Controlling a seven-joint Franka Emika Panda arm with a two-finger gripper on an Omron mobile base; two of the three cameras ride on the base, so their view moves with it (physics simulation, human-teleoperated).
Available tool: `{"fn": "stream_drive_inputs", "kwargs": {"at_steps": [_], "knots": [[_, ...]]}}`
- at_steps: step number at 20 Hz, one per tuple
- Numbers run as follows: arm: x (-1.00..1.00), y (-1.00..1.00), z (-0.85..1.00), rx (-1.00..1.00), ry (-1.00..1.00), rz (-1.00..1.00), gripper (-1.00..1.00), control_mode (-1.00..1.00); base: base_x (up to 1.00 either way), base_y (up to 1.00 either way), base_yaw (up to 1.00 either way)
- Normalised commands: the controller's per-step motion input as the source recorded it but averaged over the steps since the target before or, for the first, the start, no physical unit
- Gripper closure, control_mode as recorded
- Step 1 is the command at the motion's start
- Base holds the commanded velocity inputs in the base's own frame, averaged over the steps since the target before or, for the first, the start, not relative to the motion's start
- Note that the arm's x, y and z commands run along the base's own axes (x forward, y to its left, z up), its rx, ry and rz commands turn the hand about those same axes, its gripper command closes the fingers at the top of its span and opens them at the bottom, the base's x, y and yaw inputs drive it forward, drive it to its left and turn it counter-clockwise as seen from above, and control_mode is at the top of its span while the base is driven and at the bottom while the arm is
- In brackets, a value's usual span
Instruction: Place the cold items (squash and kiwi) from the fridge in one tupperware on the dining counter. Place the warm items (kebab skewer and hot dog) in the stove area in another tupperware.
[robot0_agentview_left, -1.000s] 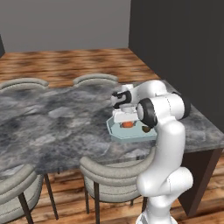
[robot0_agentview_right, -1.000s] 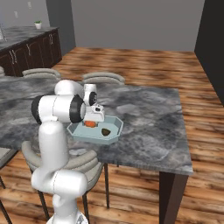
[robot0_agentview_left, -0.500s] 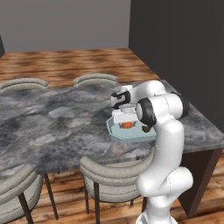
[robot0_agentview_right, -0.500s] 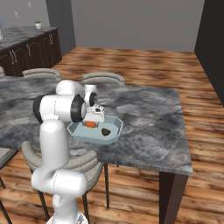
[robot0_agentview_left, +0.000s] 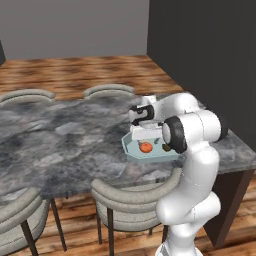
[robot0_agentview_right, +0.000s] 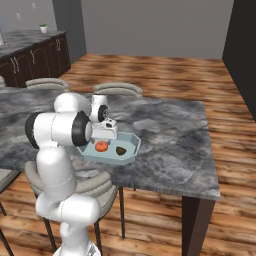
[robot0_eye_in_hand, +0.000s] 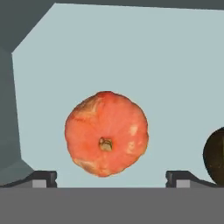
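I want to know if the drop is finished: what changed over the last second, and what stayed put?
The squash and the arm moved. The gripper hangs open just above the squash, its fingertips wide of it on both sides, so the squash is released. The squash now lies lower, on the tupperware floor, and the kiwi lies as before; the arm has shifted and the dining counter looks unchanged.

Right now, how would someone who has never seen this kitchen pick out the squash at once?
Find the grey marble dining counter, then the pale blue tupperware near its front edge. The squash is the round orange thing inside, beside the smaller dark brown kiwi.
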Motion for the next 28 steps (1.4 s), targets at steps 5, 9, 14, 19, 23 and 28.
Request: {"fn": "stream_drive_inputs", "kwargs": {"at_steps": [5, 9, 14, 19, 23, 28], "knots": [[-0.83, 0.01, 0.76, 0.0, -0.29, -0.07, -1.0, -1.0, 0.0, 0.0, 0.0], [-0.97, 0.06, 0.87, 0.0, -0.3, -0.01, -1.0, -1.0, 0.0, 0.0, 0.0], [-0.95, 0.08, 0.87, 0.0, -0.27, 0.0, -1.0, -1.0, 0.0, 0.0, 0.0], [-0.8, 0.0, 0.78, 0.0, -0.29, 0.0, -1.0, -1.0, 0.0, 0.0, 0.0], [-0.82, -0.05, 0.43, 0.02, -0.32, -0.01, -1.0, -1.0, 0.0, 0.0, 0.0], [-0.73, -0.09, 0.13, 0.04, -0.23, -0.01, -1.0, -1.0, 0.0, 0.0, 0.0]]}}
